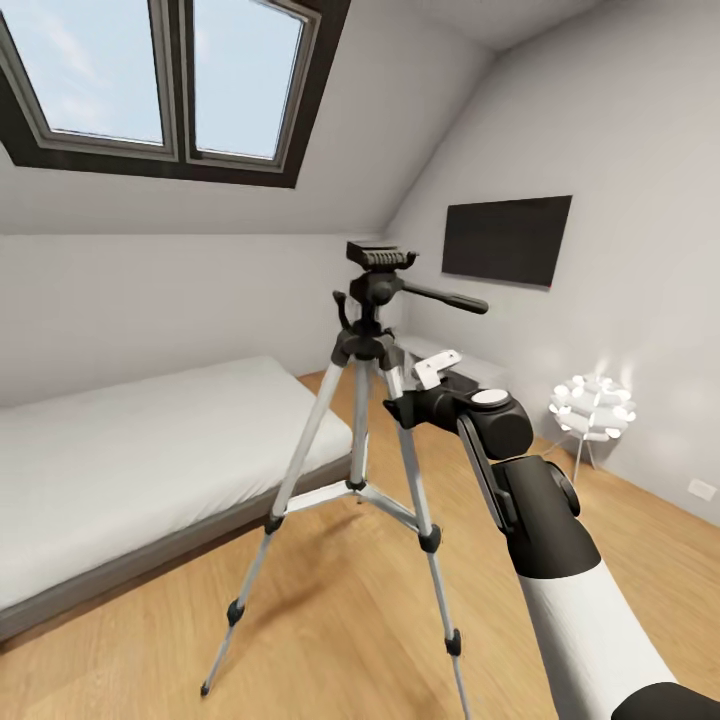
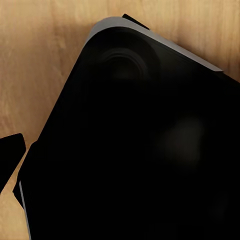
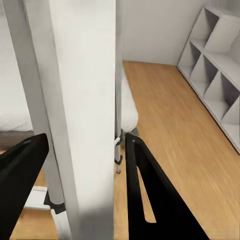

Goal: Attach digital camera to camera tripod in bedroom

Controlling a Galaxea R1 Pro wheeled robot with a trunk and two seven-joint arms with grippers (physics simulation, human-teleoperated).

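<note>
Between the spread fingers of the right hand (image 3: 82, 150) stands one upright leg of the camera tripod (image 1: 368, 340); left hand's state is unclear.

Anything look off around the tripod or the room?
Nothing in the room stands out: the tripod stands upright on the wood floor beside the bed, head plate bare. One oddity: the right gripper sits around a tripod leg, fingers either side; whether it grips, I cannot tell.
</note>
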